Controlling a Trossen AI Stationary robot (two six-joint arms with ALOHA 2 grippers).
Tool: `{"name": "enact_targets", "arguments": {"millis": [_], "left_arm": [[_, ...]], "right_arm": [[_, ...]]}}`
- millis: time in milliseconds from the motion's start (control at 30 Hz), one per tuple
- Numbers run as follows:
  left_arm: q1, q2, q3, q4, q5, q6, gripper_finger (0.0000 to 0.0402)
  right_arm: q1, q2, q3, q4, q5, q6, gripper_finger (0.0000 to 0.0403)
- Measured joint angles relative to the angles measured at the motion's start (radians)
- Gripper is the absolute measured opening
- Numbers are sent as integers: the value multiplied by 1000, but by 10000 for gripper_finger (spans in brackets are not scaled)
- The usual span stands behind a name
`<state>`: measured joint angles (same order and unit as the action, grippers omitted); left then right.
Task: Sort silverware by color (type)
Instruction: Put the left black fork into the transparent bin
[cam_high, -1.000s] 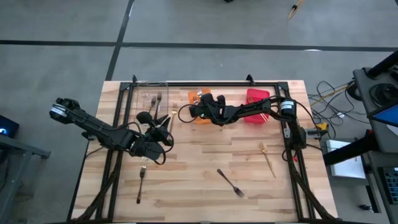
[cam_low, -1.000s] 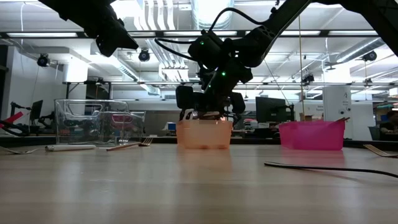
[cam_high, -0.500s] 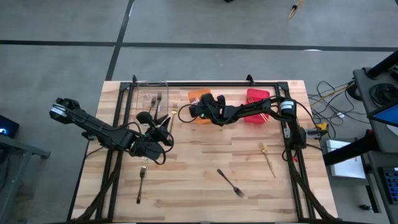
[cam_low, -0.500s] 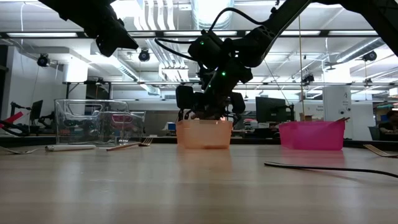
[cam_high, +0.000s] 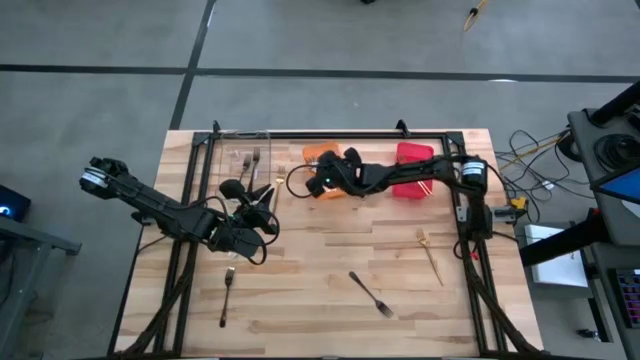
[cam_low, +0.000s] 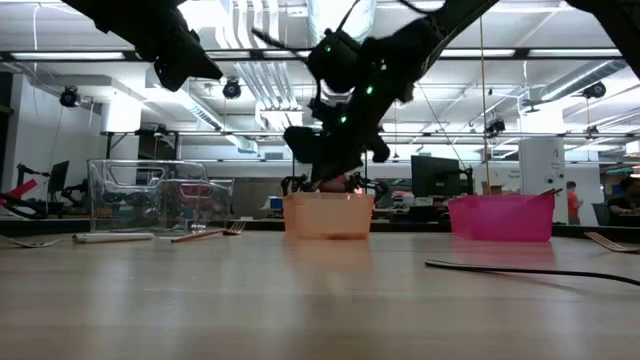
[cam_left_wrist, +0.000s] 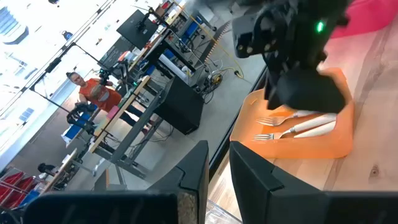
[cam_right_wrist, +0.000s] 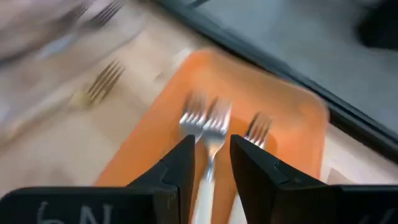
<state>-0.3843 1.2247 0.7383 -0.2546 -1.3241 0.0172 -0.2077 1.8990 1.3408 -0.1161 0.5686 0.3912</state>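
Lift-off is shown: the right tool (cam_high: 322, 183), fingers parted and empty, has been raised from the orange rectangular plastic bin (cam_right_wrist: 292, 134), where 3 white-handled silver forks (cam_right_wrist: 211, 130) lie delivered.

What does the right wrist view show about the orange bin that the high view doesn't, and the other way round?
Only the right wrist view shows three forks lying inside the orange bin, and the right claw open above them. Only the high view shows the two dark forks and the gold fork on the right side of the table. Both show the orange bin and the gold fork near the waiting left claw.
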Motion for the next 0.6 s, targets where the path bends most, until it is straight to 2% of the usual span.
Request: {"name": "enact_targets", "arguments": {"millis": [100, 167, 400, 600], "left_arm": [[0, 0, 0, 1, 1, 0, 48], [0, 0, 0, 5, 1, 0, 48], [0, 0, 3, 10, 1, 0, 48], [2, 0, 59, 11, 6, 0, 48]], "right_arm": [[-2, -41, 22, -109, -156, -152, 80], [-2, -71, 32, -183, -224, -223, 67], [4, -188, 39, -452, -237, -279, 15], [60, -309, 8, -623, -236, -277, 9]]}}
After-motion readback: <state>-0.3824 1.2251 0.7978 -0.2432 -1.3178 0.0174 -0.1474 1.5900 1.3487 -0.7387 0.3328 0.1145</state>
